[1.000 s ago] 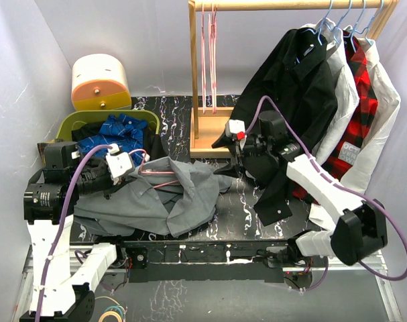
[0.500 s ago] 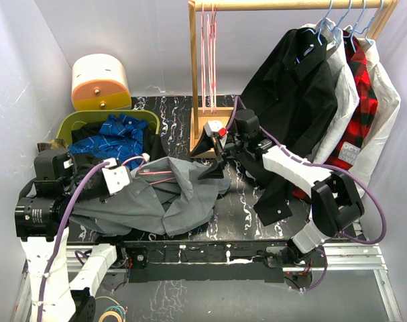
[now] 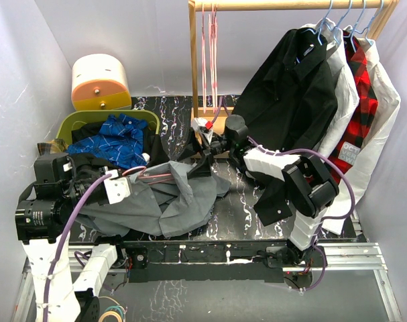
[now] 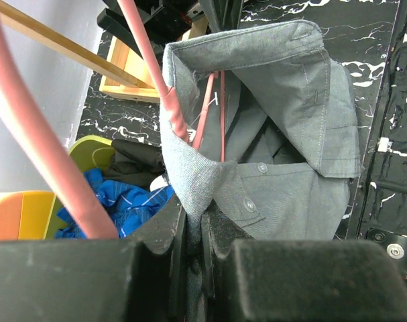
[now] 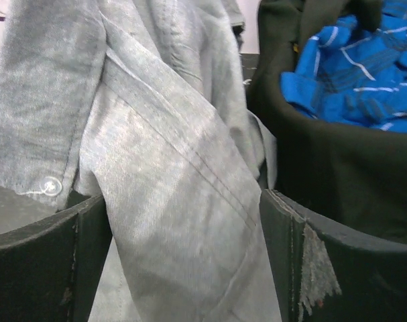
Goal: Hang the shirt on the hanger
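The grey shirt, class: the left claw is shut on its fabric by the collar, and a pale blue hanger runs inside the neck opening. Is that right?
Not quite. The hanger inside the neck opening of the shirt is pink, not pale blue, as the left wrist view shows. The rest holds: the left claw is shut on the fabric by the collar.

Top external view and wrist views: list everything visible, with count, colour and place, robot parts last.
shirt: one, grey, heaped on the black marbled table, left
hanger: one, pink, inside the shirt's collar
spare hangers: about two, pink, on the wooden rack
hung shirts: four, black, white, red plaid, white, on pale blue hangers, right
garment: one, bright blue, in the green basket
round box: one, cream and yellow, back left
left gripper: one, black, shut on the shirt's collar
right gripper: one, black, open, shirt fabric between its fingers
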You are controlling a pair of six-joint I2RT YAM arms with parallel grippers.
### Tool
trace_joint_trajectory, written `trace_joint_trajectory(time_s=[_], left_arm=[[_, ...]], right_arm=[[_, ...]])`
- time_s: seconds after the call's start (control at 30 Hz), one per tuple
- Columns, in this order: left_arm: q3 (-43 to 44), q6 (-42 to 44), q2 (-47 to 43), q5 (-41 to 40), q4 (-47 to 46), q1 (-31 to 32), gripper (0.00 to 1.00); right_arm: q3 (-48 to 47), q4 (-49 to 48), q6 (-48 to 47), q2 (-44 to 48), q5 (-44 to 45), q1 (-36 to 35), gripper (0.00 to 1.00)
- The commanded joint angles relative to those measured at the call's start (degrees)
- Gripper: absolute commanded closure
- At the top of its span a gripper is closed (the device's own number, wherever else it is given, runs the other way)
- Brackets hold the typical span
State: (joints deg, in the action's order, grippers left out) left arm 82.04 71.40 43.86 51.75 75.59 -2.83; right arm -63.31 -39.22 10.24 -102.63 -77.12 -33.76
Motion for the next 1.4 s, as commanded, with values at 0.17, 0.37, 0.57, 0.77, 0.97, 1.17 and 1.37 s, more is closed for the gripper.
trace_joint_trajectory(time_s=[0.17, 0.37, 0.57, 0.77, 0.97, 1.17, 1.37], left_arm=[[-2.01, -2.54, 0.49, 3.63, -5.75, -1.15, 1.00], [-3.60, -5.99, 0.06, 3.67, -9.05, -1.29, 1.00], [-7.43, -17.64, -2.46, 4.55, -20.91, -1.28, 1.00], [-9.02, -26.55, -3.46, 5.91, -28.95, -1.30, 1.00], [-8.65, -26.66, -3.75, 5.39, -29.10, -1.29, 1.00], [-9.05, -27.79, -4.28, 5.38, -29.34, -1.30, 1.00], [-9.87, -34.81, -4.73, 3.34, -30.13, -1.22, 0.53]], right_arm=[[2.02, -26.19, 19.55, 2.18, 2.99, -2.82, 0.66], [3.83, -2.60, -1.51, 11.20, 14.59, -7.07, 0.85], [6.49, 7.40, -9.84, 15.66, 27.87, -13.56, 0.87], [7.63, 4.07, -7.01, 16.18, 34.99, -14.40, 0.84], [7.16, 4.32, -7.52, 16.67, 38.12, -15.01, 0.68], [8.39, 2.00, -6.66, 18.15, 44.41, -15.19, 0.92], [11.55, 9.14, -2.68, 24.58, 65.41, -15.54, 0.92]])
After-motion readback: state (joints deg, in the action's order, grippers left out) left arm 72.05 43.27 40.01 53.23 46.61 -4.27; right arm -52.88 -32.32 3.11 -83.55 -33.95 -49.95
